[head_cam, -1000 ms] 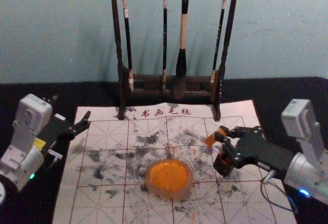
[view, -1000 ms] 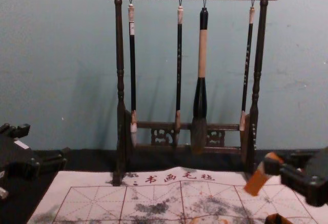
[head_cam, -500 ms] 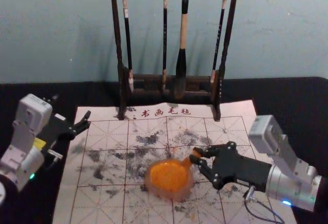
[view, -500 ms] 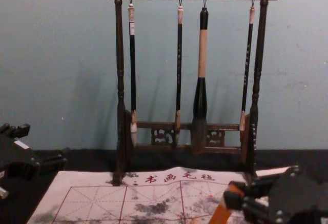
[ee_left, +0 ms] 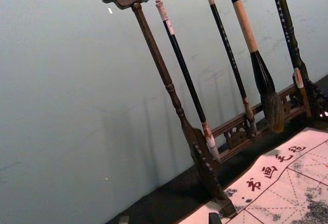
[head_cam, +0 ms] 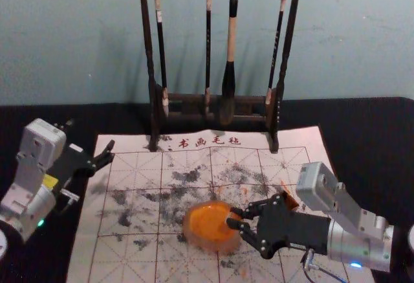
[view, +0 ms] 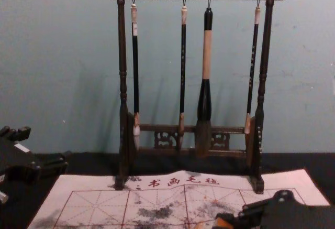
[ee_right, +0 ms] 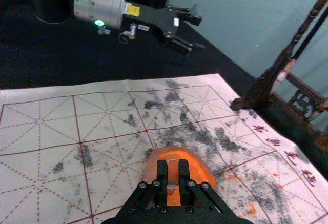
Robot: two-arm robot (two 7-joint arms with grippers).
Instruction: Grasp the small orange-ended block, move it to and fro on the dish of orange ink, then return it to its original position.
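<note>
Over the right part of the dish of orange ink (head_cam: 208, 223), my right gripper (head_cam: 235, 217) is shut on the small block (head_cam: 231, 216). In the right wrist view, the right gripper (ee_right: 173, 171) pinches the block (ee_right: 172, 168) between its fingers, and the dish (ee_right: 204, 171) lies behind and around it. The block's lower end is against or just over the ink; I cannot tell which. An orange bit of the block (view: 223, 222) shows in the chest view. My left gripper (head_cam: 90, 136) stays parked open at the left; its left wrist view shows the gripper (ee_left: 169, 219) with a wide gap.
A small dark box (head_cam: 290, 200) stands just behind the right gripper. At the back, a wooden rack (head_cam: 152, 111) holds hanging brushes, including a thick one (head_cam: 229, 79). The stained writing mat (head_cam: 129, 257) lies under the dish.
My right gripper has carried the block leftward and toward the robot, from beside the dark box to the dish's right part. The left arm has stayed still.
</note>
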